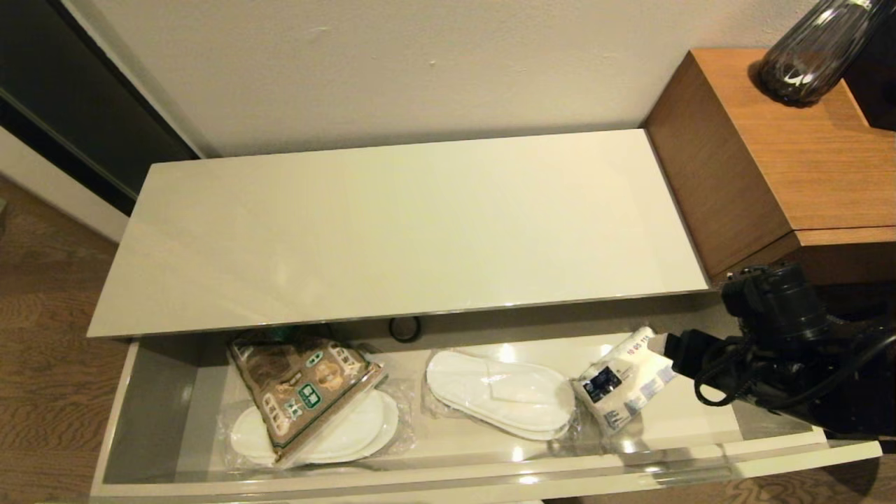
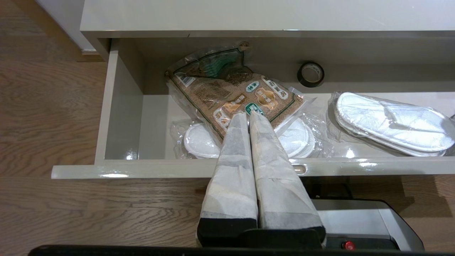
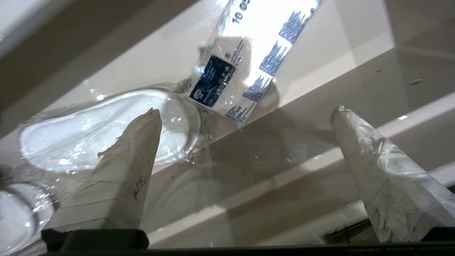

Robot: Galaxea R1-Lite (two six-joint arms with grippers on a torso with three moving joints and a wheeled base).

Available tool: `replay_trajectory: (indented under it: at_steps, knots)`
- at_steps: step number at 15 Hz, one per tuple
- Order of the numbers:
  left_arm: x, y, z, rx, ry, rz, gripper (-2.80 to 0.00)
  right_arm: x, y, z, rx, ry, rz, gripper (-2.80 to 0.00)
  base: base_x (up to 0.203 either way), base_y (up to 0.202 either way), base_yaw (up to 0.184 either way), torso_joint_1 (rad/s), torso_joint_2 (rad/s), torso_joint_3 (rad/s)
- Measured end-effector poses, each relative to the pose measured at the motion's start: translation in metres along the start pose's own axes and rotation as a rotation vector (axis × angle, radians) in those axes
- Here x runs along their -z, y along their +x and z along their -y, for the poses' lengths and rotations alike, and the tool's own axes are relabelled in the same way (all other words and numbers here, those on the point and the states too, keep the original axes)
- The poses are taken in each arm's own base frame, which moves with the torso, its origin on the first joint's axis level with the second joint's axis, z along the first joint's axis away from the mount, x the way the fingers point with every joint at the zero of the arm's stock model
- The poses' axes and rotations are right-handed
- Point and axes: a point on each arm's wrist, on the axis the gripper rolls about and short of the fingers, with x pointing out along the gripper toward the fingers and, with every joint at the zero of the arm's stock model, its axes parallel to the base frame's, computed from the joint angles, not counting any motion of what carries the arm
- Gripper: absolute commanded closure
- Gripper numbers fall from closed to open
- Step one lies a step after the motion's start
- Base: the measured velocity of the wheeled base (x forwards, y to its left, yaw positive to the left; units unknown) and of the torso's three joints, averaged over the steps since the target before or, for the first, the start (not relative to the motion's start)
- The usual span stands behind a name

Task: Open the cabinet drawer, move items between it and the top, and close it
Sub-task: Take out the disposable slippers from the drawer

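The drawer (image 1: pixel 448 472) is standing open under the top (image 1: pixel 406 231), holding the snack bag (image 1: pixel 304 388), slippers (image 1: pixel 500 395), tape roll (image 1: pixel 405 328) and tissue pack (image 1: pixel 623 385). The right gripper (image 3: pixel 245 113) is hovering spread just beside the tissue pack; the left gripper (image 2: pixel 247 115) is sitting pressed together.

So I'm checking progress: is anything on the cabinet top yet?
No, the top is bare in the head view; the items lie in the drawer.
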Motion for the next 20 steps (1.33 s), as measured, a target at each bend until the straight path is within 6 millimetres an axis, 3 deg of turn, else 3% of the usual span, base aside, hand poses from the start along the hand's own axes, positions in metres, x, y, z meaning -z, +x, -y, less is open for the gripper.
replay_trajectory:
  at_steps: [7,10,13,17,20]
  knots:
    - [0.000,0.000,0.000,0.000,0.000,0.000,0.00,-0.014,-0.095,0.030,-0.029,-0.051,0.009,0.00,0.000,0.000,0.000,0.000,0.00,0.000]
    - [0.000,0.000,0.000,0.000,0.000,0.000,0.00,-0.021,-0.150,0.059,0.011,-0.058,0.055,0.00,0.000,0.000,0.000,0.000,0.00,0.000]
    - [0.000,0.000,0.000,0.000,0.000,0.000,0.00,-0.020,-0.205,0.100,0.110,-0.070,0.111,0.00,0.000,0.000,0.000,0.000,0.00,0.000]
    - [0.000,0.000,0.000,0.000,0.000,0.000,0.00,0.000,-0.260,0.151,0.207,-0.076,0.150,0.00,0.000,0.000,0.000,0.000,0.00,0.000]
    - [0.000,0.000,0.000,0.000,0.000,0.000,0.00,0.038,-0.286,0.174,0.222,-0.085,0.204,0.00,0.000,0.000,0.000,0.000,0.00,0.000]
